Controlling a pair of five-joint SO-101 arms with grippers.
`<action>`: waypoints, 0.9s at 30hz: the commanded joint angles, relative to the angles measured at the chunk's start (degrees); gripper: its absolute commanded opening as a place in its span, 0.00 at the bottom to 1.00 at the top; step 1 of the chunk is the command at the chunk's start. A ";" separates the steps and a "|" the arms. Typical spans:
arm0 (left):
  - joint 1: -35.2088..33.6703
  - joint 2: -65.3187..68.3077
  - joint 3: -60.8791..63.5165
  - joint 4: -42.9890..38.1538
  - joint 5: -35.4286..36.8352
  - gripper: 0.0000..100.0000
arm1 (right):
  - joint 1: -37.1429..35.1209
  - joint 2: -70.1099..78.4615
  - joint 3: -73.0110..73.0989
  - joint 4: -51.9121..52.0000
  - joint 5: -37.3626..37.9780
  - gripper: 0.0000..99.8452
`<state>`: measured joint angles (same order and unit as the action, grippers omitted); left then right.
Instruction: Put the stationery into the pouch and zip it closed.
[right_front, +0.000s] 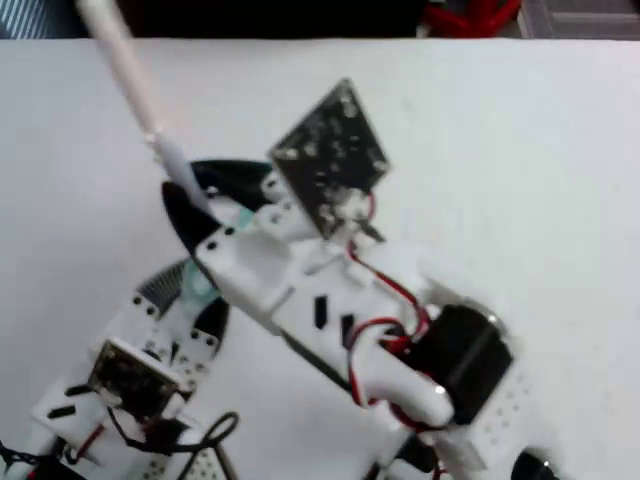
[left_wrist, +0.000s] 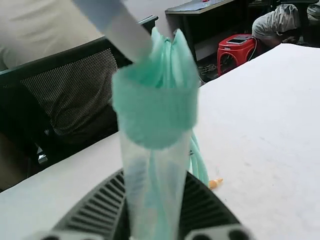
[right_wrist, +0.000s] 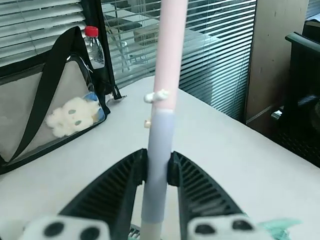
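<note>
Starting with the pen (right_wrist: 169, 60), we see it clamped between the closed jaws of the right gripper (right_wrist: 158, 156), its short white end touching the top of the clear, teal-trimmed pouch (left_wrist: 155, 107). We find the left gripper (left_wrist: 154, 177) shut on that pouch, holding it upright above the white table (left_wrist: 260, 125). A small orange object (left_wrist: 215, 183) lies near it.

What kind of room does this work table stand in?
Most likely an office: slatted window blinds, a black mesh chair and a dark desk stand around the white table.
</note>
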<state>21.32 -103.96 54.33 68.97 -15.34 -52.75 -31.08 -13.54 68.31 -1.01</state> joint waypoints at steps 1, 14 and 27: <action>0.40 -0.66 -5.36 -2.46 0.70 0.02 | -0.40 -2.33 1.41 -2.59 1.14 0.02; 0.13 -0.66 0.18 -4.40 0.35 0.02 | 5.32 -10.95 4.75 -2.07 1.23 0.02; -8.92 -0.66 12.66 -18.64 -4.22 0.02 | 15.34 -11.56 3.25 20.18 27.78 0.02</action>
<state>13.41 -103.96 67.43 52.79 -18.68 -40.00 -43.12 -8.26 82.73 18.77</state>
